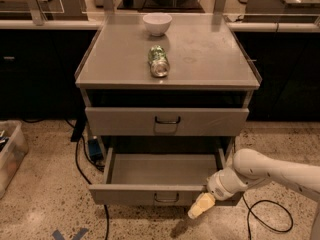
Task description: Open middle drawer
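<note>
Left of hand, middle drawer (130,194) stands well out, handle (166,198) near. Hand (201,205) at front's lower right edge; open or closed, cannot tell. Opening looks about done; next: withdraw without nudging drawer shut.

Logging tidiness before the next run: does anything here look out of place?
The green can lies tipped on its side on the cabinet top, near the upright white bowl. The middle drawer stands pulled out, the gripper at its front right corner.
</note>
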Motion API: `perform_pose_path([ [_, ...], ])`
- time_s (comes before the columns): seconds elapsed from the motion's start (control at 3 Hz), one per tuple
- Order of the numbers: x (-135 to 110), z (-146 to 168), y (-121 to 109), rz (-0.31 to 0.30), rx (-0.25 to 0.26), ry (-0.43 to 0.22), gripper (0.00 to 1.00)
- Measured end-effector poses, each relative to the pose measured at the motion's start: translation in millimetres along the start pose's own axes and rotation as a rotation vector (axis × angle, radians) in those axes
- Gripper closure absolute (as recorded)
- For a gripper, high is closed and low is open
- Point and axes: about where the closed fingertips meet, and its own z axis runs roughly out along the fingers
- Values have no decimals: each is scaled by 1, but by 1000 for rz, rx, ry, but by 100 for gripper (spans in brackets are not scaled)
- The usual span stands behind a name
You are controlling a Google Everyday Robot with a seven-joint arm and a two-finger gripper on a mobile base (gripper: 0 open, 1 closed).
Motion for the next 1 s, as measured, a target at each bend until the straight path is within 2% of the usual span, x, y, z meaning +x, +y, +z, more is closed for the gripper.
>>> perform_pose_path([
  [0.33,8,0,15,-4,-56,25,0],
  [0.67,8,0,15,-4,-56,26,0],
  [1.0,14,5,27,-1,-34,38,0],
])
